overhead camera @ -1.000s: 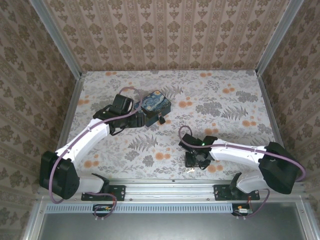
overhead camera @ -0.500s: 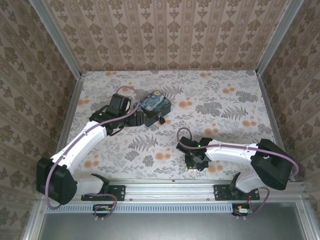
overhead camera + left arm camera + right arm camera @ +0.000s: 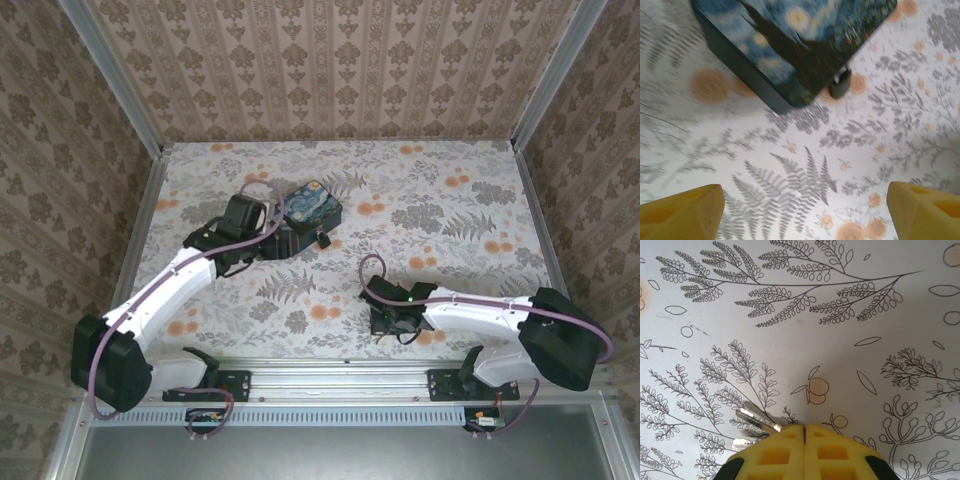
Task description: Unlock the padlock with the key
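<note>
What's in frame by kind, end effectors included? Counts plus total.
painted tin: 1
padlock: 1
silvery key blades: 2
end effectors: 2, the left end effector and the right end effector
Total: 6

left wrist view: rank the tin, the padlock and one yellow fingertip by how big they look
1. tin
2. yellow fingertip, though it is near the camera and cut off by the frame edge, so unsure
3. padlock, clearly smallest
</note>
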`<action>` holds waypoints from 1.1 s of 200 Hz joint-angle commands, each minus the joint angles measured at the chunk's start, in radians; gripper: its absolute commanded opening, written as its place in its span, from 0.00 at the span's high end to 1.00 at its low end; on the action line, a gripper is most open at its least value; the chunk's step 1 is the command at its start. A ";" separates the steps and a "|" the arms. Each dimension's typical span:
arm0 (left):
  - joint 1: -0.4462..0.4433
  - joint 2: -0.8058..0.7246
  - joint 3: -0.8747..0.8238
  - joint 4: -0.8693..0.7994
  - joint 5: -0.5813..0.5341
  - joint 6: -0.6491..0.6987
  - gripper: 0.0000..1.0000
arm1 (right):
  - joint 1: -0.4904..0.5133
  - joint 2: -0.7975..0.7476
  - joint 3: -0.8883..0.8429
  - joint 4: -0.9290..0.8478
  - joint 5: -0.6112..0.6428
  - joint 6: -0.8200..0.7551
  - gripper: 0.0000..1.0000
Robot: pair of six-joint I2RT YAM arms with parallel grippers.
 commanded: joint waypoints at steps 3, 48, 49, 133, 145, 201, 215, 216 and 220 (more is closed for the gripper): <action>-0.058 0.022 -0.069 0.095 0.172 -0.094 0.16 | 0.001 -0.059 -0.021 0.032 0.032 -0.029 1.00; -0.193 0.119 -0.166 0.355 0.389 -0.257 0.31 | -0.035 -0.149 -0.053 0.070 0.005 -0.026 1.00; -0.197 0.121 -0.166 0.357 0.391 -0.258 0.31 | -0.036 -0.151 -0.053 0.069 0.005 -0.026 1.00; -0.268 0.248 -0.210 0.696 0.590 -0.252 0.51 | -0.124 -0.303 -0.047 0.085 -0.118 0.011 1.00; -0.258 0.280 -0.239 0.798 0.604 -0.363 0.50 | -0.136 -0.326 -0.047 0.104 -0.145 0.026 1.00; -0.221 0.318 -0.346 1.147 0.523 -1.063 0.32 | -0.151 -0.346 -0.031 0.267 -0.194 0.084 1.00; -0.228 0.331 -0.361 1.207 0.500 -1.186 0.31 | -0.151 -0.320 -0.027 0.347 -0.215 0.078 1.00; -0.228 0.333 -0.362 1.210 0.495 -1.193 0.30 | -0.150 -0.318 -0.026 0.352 -0.217 0.078 1.00; -0.231 0.339 -0.367 1.221 0.486 -1.227 0.30 | -0.149 -0.307 -0.022 0.370 -0.222 0.074 1.00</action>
